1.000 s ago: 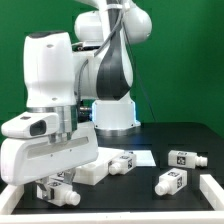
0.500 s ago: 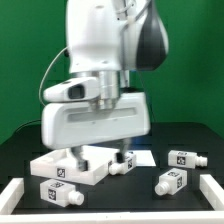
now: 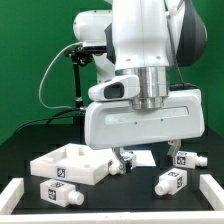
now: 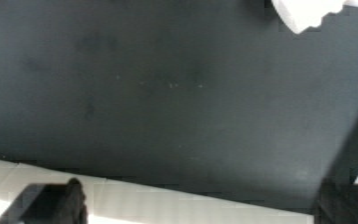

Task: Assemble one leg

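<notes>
Gripper [image 3: 145, 156]: jaws spread, empty, hanging over table [image 3: 115, 196] | Leg [image 3: 170, 181]: lies loose, well apart from tabletop [image 3: 70, 165] | Progress: apparently no leg grasped or fitted; grasp, carry and insertion all left.

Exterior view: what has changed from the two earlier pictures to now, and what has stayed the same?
The arm rose from low over the tabletop and swept from the exterior view's left to its right. The gripper now hangs right of the tabletop, fingers open and empty. It has let go of the front-left leg. The tabletop and the four legs stayed in place.
</notes>
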Robot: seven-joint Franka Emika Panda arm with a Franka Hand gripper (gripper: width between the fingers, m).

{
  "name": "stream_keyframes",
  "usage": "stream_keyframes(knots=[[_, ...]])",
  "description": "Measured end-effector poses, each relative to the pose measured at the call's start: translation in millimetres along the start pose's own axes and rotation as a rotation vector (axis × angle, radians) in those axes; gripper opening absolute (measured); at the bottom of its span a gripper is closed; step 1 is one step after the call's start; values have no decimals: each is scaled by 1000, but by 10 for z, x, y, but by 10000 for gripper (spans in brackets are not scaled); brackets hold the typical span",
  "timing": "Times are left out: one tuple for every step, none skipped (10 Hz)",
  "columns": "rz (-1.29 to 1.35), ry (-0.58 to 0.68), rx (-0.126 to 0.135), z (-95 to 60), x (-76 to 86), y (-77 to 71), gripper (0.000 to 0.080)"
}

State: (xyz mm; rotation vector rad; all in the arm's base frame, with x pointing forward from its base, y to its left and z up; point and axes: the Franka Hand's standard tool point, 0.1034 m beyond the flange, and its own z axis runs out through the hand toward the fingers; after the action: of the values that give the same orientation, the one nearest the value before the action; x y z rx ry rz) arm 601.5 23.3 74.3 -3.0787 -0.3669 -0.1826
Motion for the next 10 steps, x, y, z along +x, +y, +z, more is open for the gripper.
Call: stream_keyframes(knots=[[0, 0, 0, 2, 0, -2, 649], [0, 0, 0, 2, 0, -2, 649], [19, -1, 1, -1, -2, -19, 649], [152, -13, 4, -16, -34, -169, 649], [292, -41, 9, -48, -53, -356, 649], [340, -60, 14, -3, -73, -463, 649], [350, -60, 24, 21, -71, -402, 649], [351, -59, 24, 17, -68, -393, 649], [348, -60, 25, 24, -70, -410, 649], [349, -61, 25, 31, -76, -409, 649]])
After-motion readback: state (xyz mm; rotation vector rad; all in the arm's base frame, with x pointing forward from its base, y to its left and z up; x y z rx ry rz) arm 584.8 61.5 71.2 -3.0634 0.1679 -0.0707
